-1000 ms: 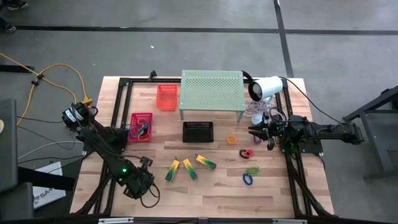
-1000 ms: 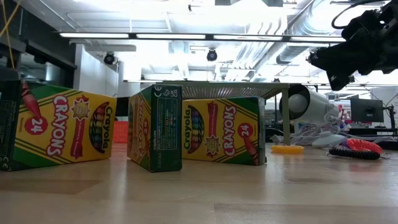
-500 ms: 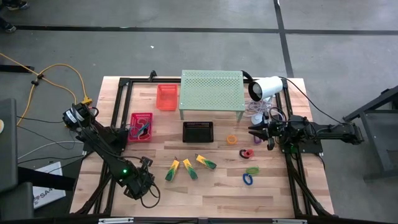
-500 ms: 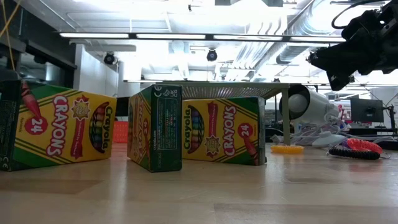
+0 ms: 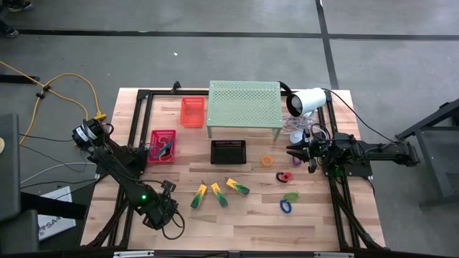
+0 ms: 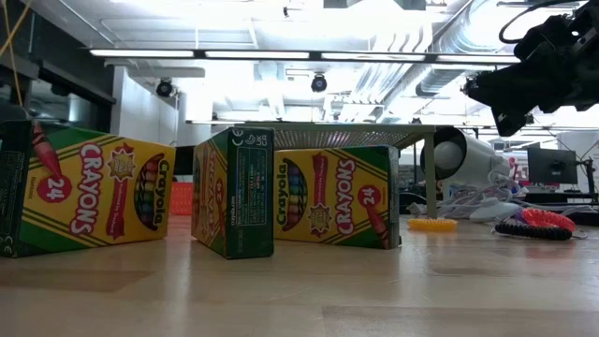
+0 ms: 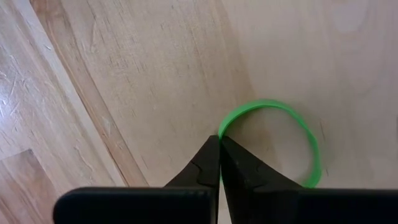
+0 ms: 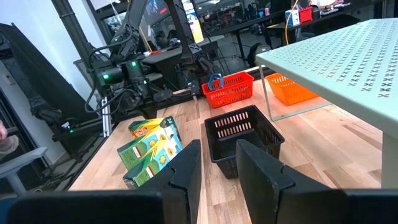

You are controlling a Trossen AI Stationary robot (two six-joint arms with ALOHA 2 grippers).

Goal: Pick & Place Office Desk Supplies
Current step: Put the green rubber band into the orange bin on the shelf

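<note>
The left gripper (image 7: 219, 142) is nearest the front edge of the surface (image 5: 237, 229), forward and to the left of the black basket (image 5: 228, 151). Its fingers are pressed together, tips pinching the rim of a green band (image 7: 305, 134) that lies flat on the wood.

Forward and to the right of the black basket lie a blue loop (image 5: 285, 206) and, just behind it, a green loop (image 5: 290, 196). Directly forward of the basket stand three crayon boxes (image 5: 219, 194), yellow and green, close together in a row. Closer to the basket on its right are a red loop (image 5: 284, 176) and then an orange loop (image 5: 267, 160).

The right gripper (image 5: 292, 152) hovers level with the black basket, to its right past the orange loop. Its fingers stand a narrow gap apart and hold nothing.

Left of the black basket sits a red basket (image 5: 163, 145). Behind and left of it is an orange basket (image 5: 192, 112). Directly behind it stands the pale-green perforated shelf (image 5: 244, 106), and behind and right of it, a white cylindrical device (image 5: 307, 101).
</note>
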